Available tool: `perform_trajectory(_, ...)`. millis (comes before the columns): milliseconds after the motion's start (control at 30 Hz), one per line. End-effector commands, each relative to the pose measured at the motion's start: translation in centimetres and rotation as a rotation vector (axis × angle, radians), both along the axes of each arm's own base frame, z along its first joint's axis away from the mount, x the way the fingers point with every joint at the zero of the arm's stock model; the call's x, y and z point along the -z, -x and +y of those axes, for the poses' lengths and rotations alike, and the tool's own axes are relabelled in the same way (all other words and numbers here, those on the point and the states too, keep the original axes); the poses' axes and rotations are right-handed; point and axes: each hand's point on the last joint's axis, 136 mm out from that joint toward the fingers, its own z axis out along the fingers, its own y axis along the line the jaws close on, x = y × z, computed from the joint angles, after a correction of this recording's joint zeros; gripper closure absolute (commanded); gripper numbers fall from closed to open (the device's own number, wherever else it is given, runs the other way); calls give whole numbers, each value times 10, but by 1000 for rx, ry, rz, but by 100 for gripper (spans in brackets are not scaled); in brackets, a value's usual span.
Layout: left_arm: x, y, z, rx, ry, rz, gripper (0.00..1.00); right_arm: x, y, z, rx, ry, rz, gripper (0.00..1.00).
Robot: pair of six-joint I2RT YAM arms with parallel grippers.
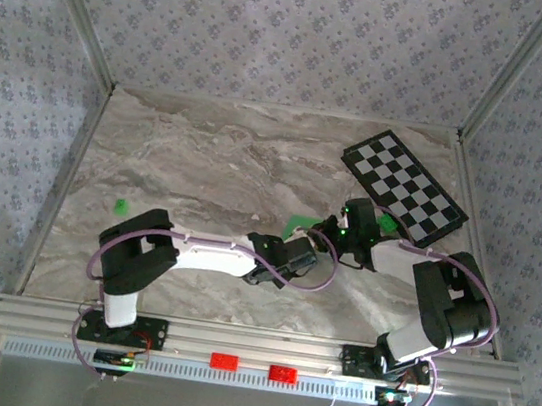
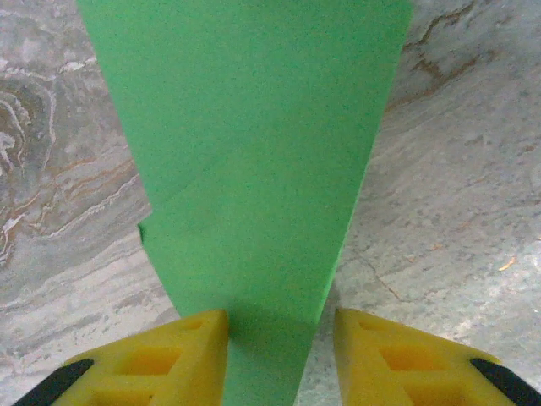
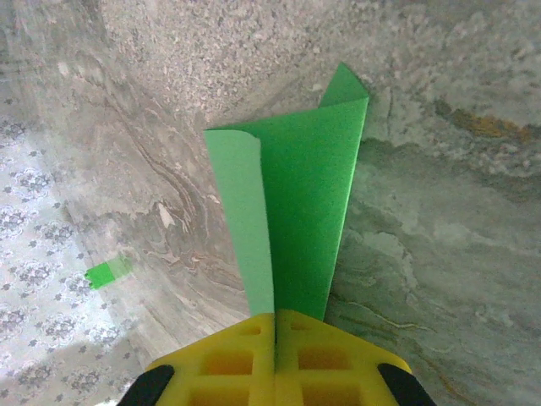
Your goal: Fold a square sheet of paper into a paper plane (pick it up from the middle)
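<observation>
The square sheet of paper (image 3: 297, 203) is bright green and folded lengthwise into a tapering wedge, raised above the marble table. My right gripper (image 3: 275, 326) is shut on its narrow end, and the two layers rise from between the yellow fingers. In the left wrist view the paper (image 2: 254, 152) narrows down between the fingers of my left gripper (image 2: 281, 326). That gripper is open: the left finger (image 2: 182, 355) touches the paper's edge and a gap remains at the right one. From above, the left gripper (image 1: 314, 244) and the right gripper (image 1: 336, 230) meet mid-table beside a bit of the paper (image 1: 299, 224).
A black-and-white checkered board (image 1: 405, 186) lies at the back right, just behind the right arm. A tiny green block (image 1: 120, 206) sits on the table (image 1: 207, 154) at the left, and it is the green block (image 3: 108, 272) in the right wrist view. Patterned walls enclose three sides.
</observation>
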Motion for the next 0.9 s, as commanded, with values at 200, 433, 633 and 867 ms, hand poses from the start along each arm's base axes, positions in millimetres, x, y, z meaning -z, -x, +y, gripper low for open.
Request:
perform_trajectory(200,-1,-1,3,7,-55,-33,73,-12,-6,3,14,-12,-10,100)
perform_trajectory(433,-4,-1,0,5,-35,-34,74,-10,-4,2,13,-6,-5,100)
perform_trajectory(633,-3,1,-1,-1,-14,-28,78,-9,-3,1,17,-4,-6,100)
perform_trajectory(867,-4,0,0,-7,-11,-33,85,-9,-2,1,16,-7,-2,100)
